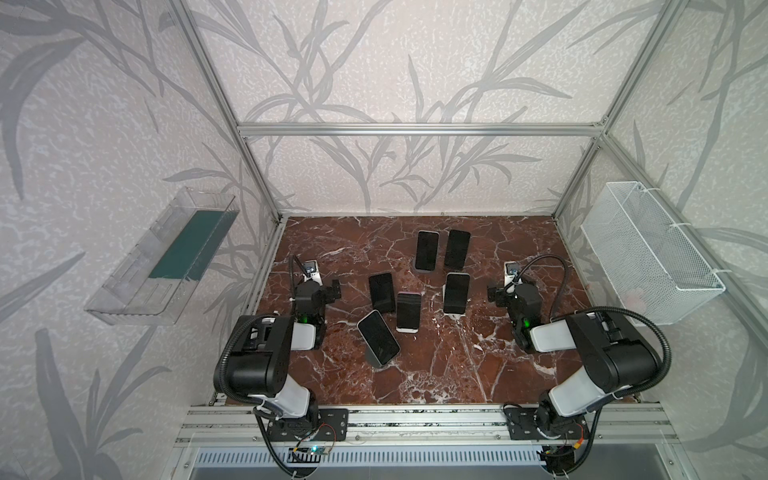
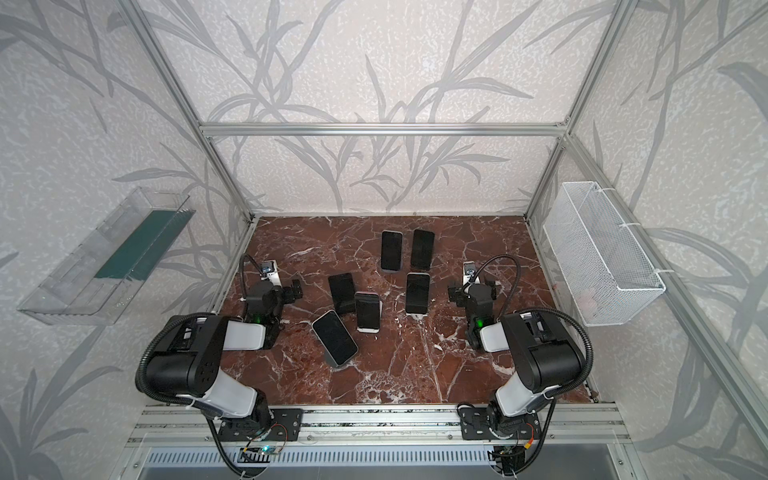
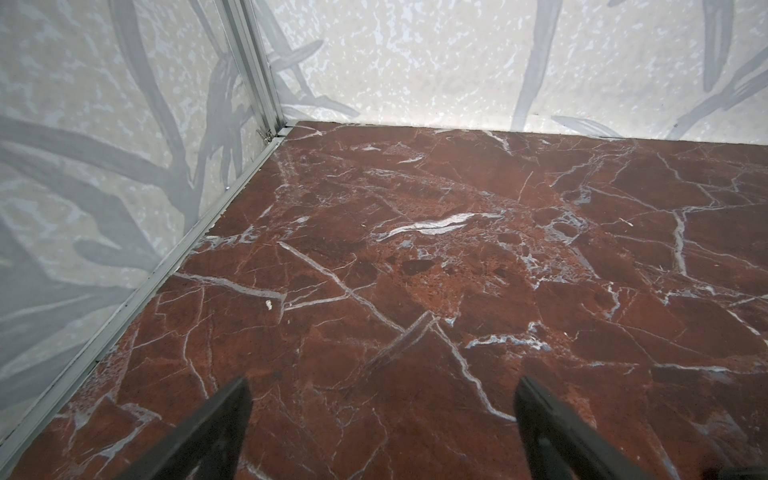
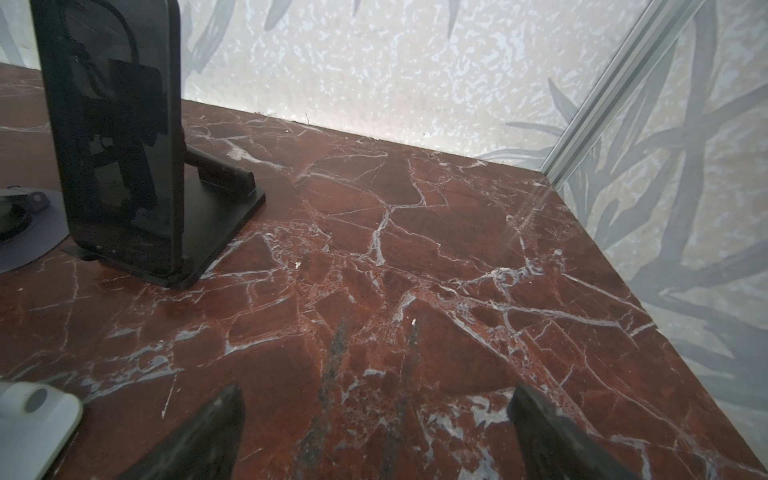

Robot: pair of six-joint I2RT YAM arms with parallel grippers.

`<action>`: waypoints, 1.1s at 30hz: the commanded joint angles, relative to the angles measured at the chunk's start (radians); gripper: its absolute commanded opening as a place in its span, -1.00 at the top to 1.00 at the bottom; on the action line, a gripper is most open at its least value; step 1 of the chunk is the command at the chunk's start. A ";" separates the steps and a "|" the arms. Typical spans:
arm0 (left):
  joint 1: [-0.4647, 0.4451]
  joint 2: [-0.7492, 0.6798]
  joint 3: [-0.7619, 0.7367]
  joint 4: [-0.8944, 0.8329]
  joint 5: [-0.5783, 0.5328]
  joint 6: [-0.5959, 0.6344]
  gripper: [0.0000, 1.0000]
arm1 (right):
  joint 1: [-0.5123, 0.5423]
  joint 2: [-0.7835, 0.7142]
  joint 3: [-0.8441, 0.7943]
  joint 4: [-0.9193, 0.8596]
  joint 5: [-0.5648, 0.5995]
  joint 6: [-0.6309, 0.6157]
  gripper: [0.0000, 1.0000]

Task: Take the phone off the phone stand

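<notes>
Red marble tabletop [image 1: 478, 374] bears six phones [image 1: 409, 318], all apparently still propped up, so no removal has begun. Both arms sit folded low at the sides. The left gripper [image 3: 382, 399] and right gripper [image 4: 374, 399] gape empty, the right one near a phone [image 4: 116, 137] on its phone stand [image 4: 224, 212].

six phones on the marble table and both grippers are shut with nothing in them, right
No, the grippers are open, not shut. The wrist views show the left gripper and right gripper with jaws spread wide, nothing between them. Six phones on the marble table is correct.
</notes>
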 commanded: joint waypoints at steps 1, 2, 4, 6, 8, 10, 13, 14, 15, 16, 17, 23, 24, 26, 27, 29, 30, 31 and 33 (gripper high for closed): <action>0.006 0.000 0.012 -0.001 0.010 0.003 -0.98 | 0.002 0.001 -0.008 0.045 0.023 -0.008 -0.98; 0.006 0.000 0.011 -0.001 0.009 0.003 -0.98 | 0.001 0.001 -0.009 0.045 0.024 -0.008 -0.98; 0.007 0.001 0.012 -0.001 0.010 0.004 -0.98 | 0.001 0.001 -0.008 0.045 0.023 -0.009 -0.98; 0.006 0.001 0.012 -0.001 0.010 0.004 -0.98 | 0.001 0.001 -0.009 0.046 0.024 -0.009 -0.98; 0.006 0.001 0.013 -0.001 0.009 0.004 -0.98 | 0.001 0.001 -0.009 0.046 0.024 -0.009 -0.98; 0.006 0.001 0.012 -0.001 0.009 0.004 -0.98 | 0.000 0.001 -0.009 0.045 0.024 -0.009 -0.98; 0.007 0.001 0.012 -0.001 0.009 0.003 -0.98 | 0.002 0.001 -0.009 0.045 0.024 -0.008 -0.98; 0.006 0.001 0.012 -0.001 0.009 0.005 -0.98 | 0.001 0.001 -0.009 0.045 0.025 -0.009 -0.98; 0.006 0.000 0.012 -0.001 0.009 0.003 -0.98 | 0.001 0.001 -0.009 0.046 0.024 -0.009 -0.98; 0.006 0.001 0.012 -0.001 0.010 0.004 -0.98 | 0.001 0.001 -0.009 0.045 0.024 -0.009 -0.98; 0.006 0.001 0.012 -0.001 0.010 0.004 -0.98 | 0.001 0.001 -0.009 0.045 0.025 -0.009 -0.98; 0.005 0.000 0.014 -0.002 0.009 0.004 -0.98 | 0.002 0.002 -0.012 0.054 0.029 -0.010 -0.98; 0.006 0.000 0.014 -0.004 0.009 0.002 -0.98 | 0.005 0.003 -0.014 0.058 0.035 -0.010 -0.98; 0.006 0.001 0.014 -0.004 0.010 0.002 -0.98 | 0.011 0.006 -0.021 0.077 0.049 -0.016 -0.98; 0.005 0.001 0.014 -0.004 0.010 0.002 -0.98 | 0.016 0.008 -0.023 0.086 0.056 -0.018 -0.98; 0.006 0.000 0.014 -0.003 0.009 0.003 -0.98 | 0.021 0.012 -0.030 0.105 0.068 -0.024 -0.98; 0.006 0.001 0.014 -0.004 0.010 0.002 -0.98 | 0.022 0.012 -0.031 0.107 0.070 -0.023 -0.98; 0.006 0.001 0.014 -0.004 0.010 0.002 -0.98 | 0.022 0.012 -0.030 0.107 0.069 -0.023 -0.98; 0.006 0.001 0.014 -0.005 0.009 0.002 -0.98 | 0.022 0.012 -0.030 0.107 0.069 -0.024 -0.98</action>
